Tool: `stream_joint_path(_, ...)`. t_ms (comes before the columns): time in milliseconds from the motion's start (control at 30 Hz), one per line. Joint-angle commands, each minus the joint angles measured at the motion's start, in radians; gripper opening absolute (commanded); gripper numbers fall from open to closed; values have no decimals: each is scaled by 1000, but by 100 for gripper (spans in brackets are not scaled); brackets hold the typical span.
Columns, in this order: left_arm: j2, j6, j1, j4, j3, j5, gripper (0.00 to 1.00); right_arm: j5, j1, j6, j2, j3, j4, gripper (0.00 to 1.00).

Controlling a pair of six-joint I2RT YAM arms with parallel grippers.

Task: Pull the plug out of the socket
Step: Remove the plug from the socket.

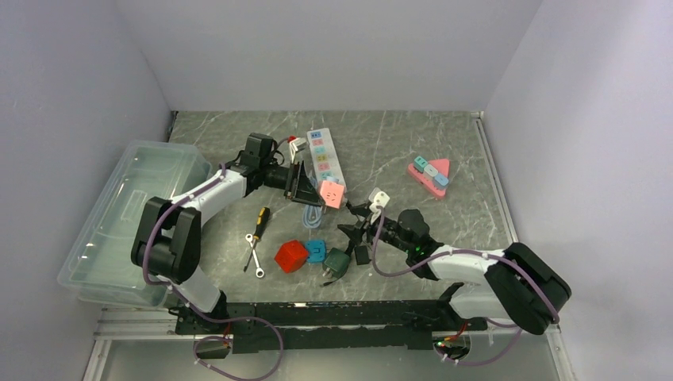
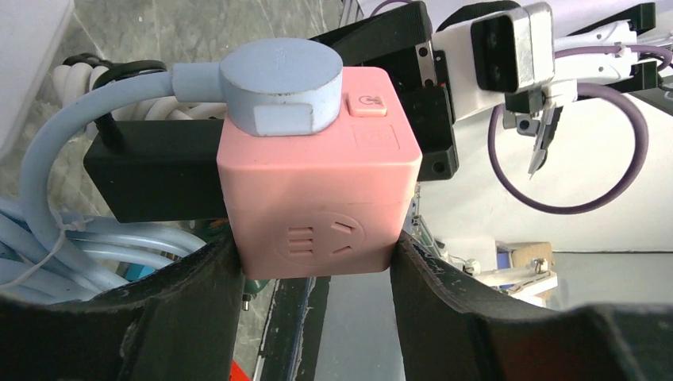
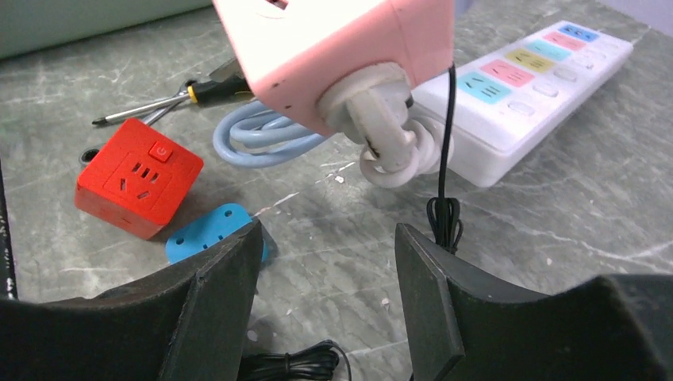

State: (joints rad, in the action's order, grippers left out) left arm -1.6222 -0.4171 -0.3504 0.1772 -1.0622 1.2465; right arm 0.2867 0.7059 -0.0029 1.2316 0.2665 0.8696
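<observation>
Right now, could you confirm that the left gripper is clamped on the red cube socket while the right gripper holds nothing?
Not quite: the left gripper is clamped on the pink cube socket, not the red one, as the left wrist view shows. The red cube socket lies free on the table. The right gripper does hold nothing.

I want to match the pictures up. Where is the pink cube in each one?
Top external: the pink cube is in the middle, at the near end of the white power strip.
Left wrist: dead centre, filling the picture.
Right wrist: top edge, middle, partly cut off.
Shared landmark: the light blue cable, seen in all three views beside or below the cube.
</observation>
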Motion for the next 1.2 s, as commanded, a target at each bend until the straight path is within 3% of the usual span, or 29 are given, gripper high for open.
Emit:
stream_joint_path(0, 68, 14, -4, -68, -24, 131, 14, -20, 30, -82, 30, 33, 173, 64)
stream_joint_path(367, 68, 1, -7, -87, -13, 141, 12, -100, 41, -172, 47, 8, 283, 62)
stream_joint_path(800, 43, -5, -35, -92, -12, 165, 10, -65, 40, -218, 150, 76, 317, 48)
stream_joint_path(1000, 28, -3, -39, -78, -18, 169, 11, -42, 41, -225, 156, 114, 267, 26)
stream_joint_path(1033, 24, 11, -39, -59, -22, 163, 11, -42, 41, -218, 151, 124, 239, 18)
stream_joint_path(1067, 19, 28, -39, -33, -30, 151, 11, -47, 40, -207, 142, 137, 199, 3)
stream_joint_path(1133, 8, 80, -38, 40, -51, 118, 14, -42, 40, -198, 116, 151, 132, 0)
stream_joint_path(1167, 0, 123, -37, 88, -69, 93, 20, -41, 39, -195, 102, 148, 121, 0)
